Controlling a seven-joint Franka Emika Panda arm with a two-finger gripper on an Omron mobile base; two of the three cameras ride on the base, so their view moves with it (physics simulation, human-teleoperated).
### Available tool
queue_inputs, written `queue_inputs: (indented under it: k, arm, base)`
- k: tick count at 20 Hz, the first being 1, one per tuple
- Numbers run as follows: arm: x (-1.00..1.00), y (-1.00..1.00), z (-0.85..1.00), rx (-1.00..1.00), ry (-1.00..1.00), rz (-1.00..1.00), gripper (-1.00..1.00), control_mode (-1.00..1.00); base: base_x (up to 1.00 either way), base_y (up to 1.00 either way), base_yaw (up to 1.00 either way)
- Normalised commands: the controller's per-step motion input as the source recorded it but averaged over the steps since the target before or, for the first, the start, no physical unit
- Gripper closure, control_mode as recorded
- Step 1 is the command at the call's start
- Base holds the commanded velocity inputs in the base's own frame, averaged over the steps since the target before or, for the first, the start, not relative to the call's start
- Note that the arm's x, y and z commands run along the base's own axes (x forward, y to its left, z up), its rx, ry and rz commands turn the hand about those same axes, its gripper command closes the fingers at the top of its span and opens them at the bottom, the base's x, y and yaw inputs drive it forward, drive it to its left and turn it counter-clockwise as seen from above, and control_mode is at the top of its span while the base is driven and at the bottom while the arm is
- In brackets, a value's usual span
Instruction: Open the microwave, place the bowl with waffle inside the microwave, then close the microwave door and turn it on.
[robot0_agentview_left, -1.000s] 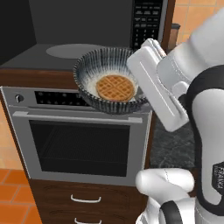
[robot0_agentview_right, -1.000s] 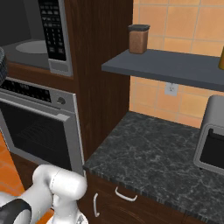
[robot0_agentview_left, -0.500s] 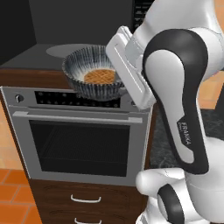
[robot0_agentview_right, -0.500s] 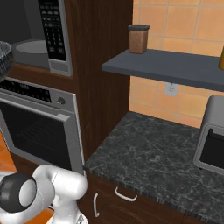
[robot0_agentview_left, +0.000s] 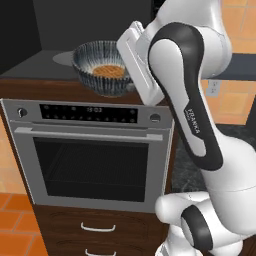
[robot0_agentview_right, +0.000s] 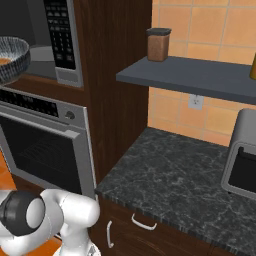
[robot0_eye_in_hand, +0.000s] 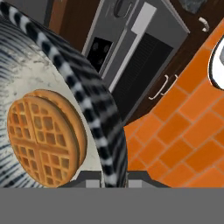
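The microwave (robot0_agentview_left: 35, 65) stands open above the oven, its grey floor and round turntable (robot0_agentview_left: 65, 57) showing; its keypad column (robot0_agentview_right: 62, 35) is at the right. The microwave door (robot0_agentview_left: 17, 30) is swung out to the left. The striped bowl (robot0_agentview_left: 102, 67) hangs at the front of the opening, slightly tilted, with the orange-brown waffle (robot0_agentview_left: 108, 71) inside. My gripper (robot0_agentview_left: 131, 82) is shut on the bowl's right rim. In the hand view the rim (robot0_eye_in_hand: 94, 113) runs down between my fingertips, and the waffle (robot0_eye_in_hand: 43, 138) lies to its left. The bowl (robot0_agentview_right: 10, 57) also shows at the left edge of the right base view.
A silver oven (robot0_agentview_left: 90, 150) with a bar handle sits right under the bowl, with drawers beneath it. To the right are a dark stone counter (robot0_agentview_right: 175, 170), a grey shelf (robot0_agentview_right: 200, 77) carrying a brown jar (robot0_agentview_right: 159, 44), and a toaster oven (robot0_agentview_right: 242, 155).
My arm has carried the bowl up and to the left, from in front of the oven's top edge to the mouth of the microwave. The grip has stayed shut.
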Motion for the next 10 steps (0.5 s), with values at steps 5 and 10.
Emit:
queue_inputs:
  k: [5, 10]
  arm:
    - [0.56, 0.14, 0.00, 0.00, -0.03, 0.00, 1.00, -1.00]
    - [0.53, 0.11, 0.00, 0.00, -0.01, -0.01, 1.00, -1.00]
  base:
    - [0.00, 0.00, 0.00]
    - [0.00, 0.00, 0.00]
